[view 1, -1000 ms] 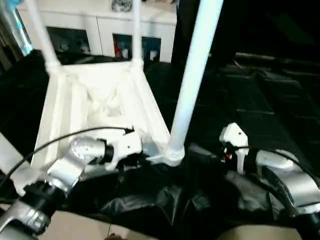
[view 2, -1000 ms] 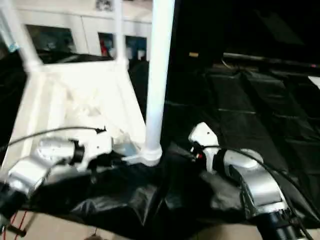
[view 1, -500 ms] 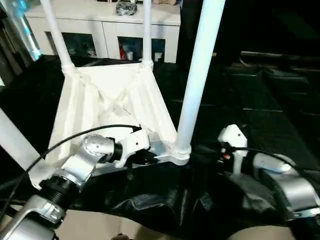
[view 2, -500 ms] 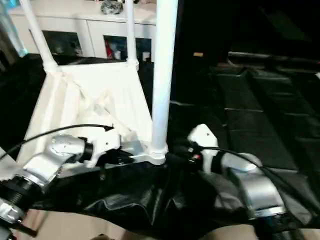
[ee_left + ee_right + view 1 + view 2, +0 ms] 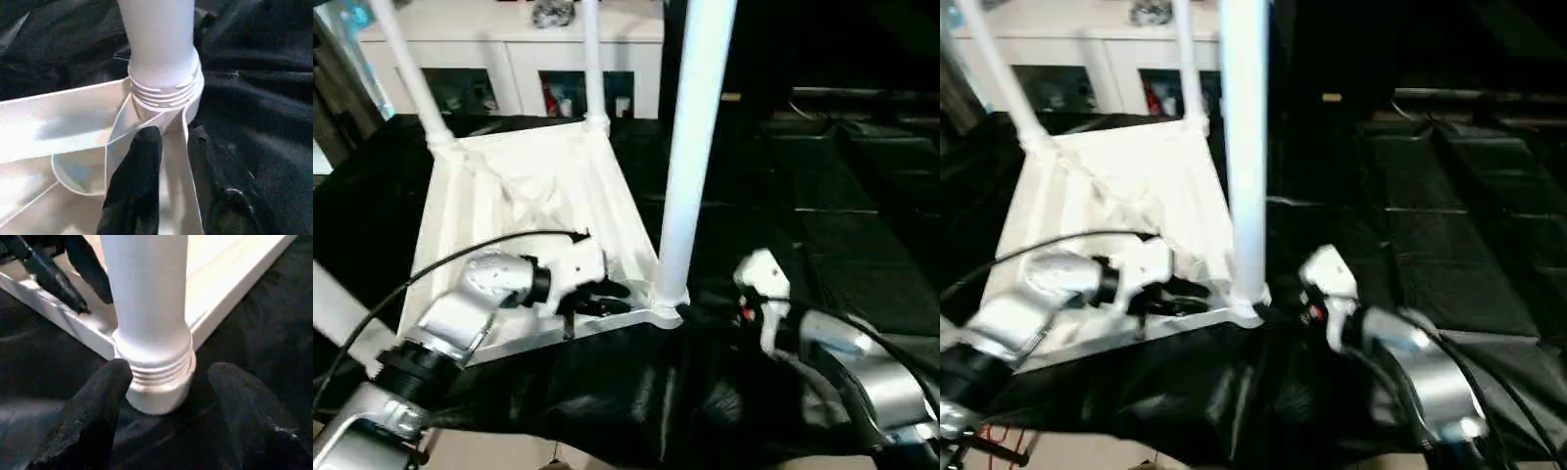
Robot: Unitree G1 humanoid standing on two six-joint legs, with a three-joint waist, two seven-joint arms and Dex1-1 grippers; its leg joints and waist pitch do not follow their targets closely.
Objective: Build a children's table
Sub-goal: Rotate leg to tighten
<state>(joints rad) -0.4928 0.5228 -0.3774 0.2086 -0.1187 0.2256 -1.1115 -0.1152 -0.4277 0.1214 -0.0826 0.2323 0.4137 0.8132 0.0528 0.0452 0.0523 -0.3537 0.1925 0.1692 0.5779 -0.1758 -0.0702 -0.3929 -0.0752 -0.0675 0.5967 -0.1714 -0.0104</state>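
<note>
Table [image 5: 524, 211]: lay upside down on black-draped worktop [image 5: 862, 235], legs up.
Left gripper [image 5: 171, 147]: jaws slightly parted astride the rim at the near-right socket.
Right gripper [image 5: 166, 396]: jaws wide, flanking near leg [image 5: 146, 298] at 3 o'clock, gripping nothing.
Advice: best steadied the rim, closed squarely on the leg's base.

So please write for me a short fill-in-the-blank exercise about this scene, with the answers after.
1. The small white plastic table lies upside down on a ____ sheet.
2. The near white tubular leg stands in a round corner ____.
3. The right gripper is ____, one finger each side of that leg's base.
4. Behind the table stands a white ____ with glass-fronted compartments.

Answers: black; socket; open; cabinet
</note>
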